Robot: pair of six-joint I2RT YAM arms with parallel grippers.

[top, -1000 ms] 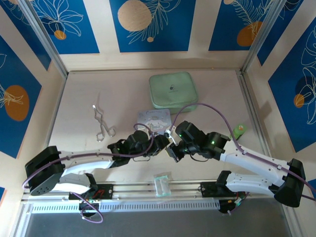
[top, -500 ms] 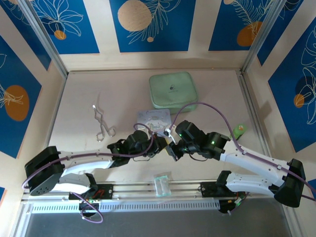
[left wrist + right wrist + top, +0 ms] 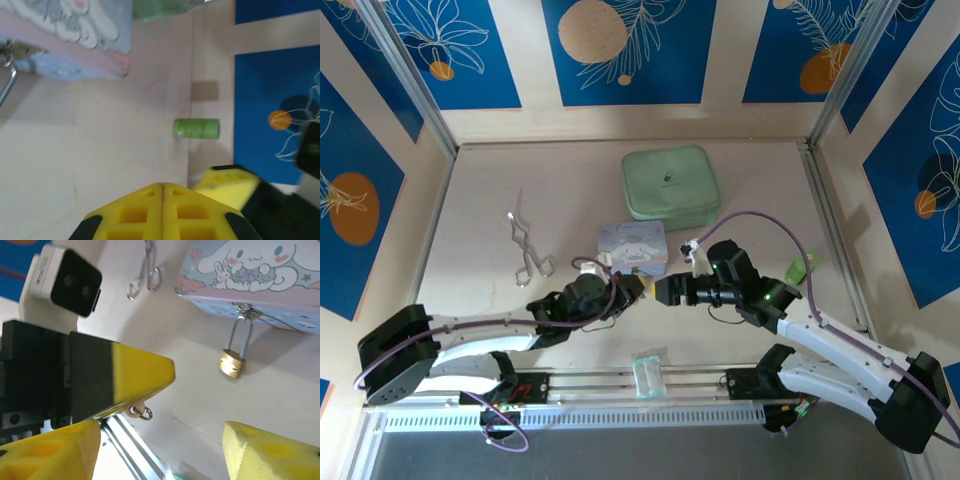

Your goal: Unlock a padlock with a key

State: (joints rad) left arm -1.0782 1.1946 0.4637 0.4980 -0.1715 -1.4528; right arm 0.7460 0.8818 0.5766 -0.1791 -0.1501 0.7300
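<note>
1. Your two arms have drawn apart since half a second ago. Then both sets of jaws overlapped just in front of the tin [image 3: 633,245]. Now a strip of bare worktop [image 3: 480,200] lies between the left jaws and the right jaws.
2. Your right arm [image 3: 830,335] has swung back to the right, and your left arm [image 3: 490,330] sits lower than it did. More of the tin's lid shows now.
3. The padlock [image 3: 231,364] is tiny, with a brass body and a thin silver shackle. It hangs from the tin's hasp, with both shackle legs running into the body.
4. It lies ahead of the right jaws, up and to the right of their gap. For the left jaws it lies ahead and to the left, beside the tin's front wall.
5. Your left jaws are pressed together. The key [image 3: 139,412], with its small ring, pokes out beneath their tip.
6. Your right jaws stand wide apart and hold nothing. They point left at the left jaws' tip.
7. Both arms lie low over the worktop, with the forearms converging in front of the tin.
</note>
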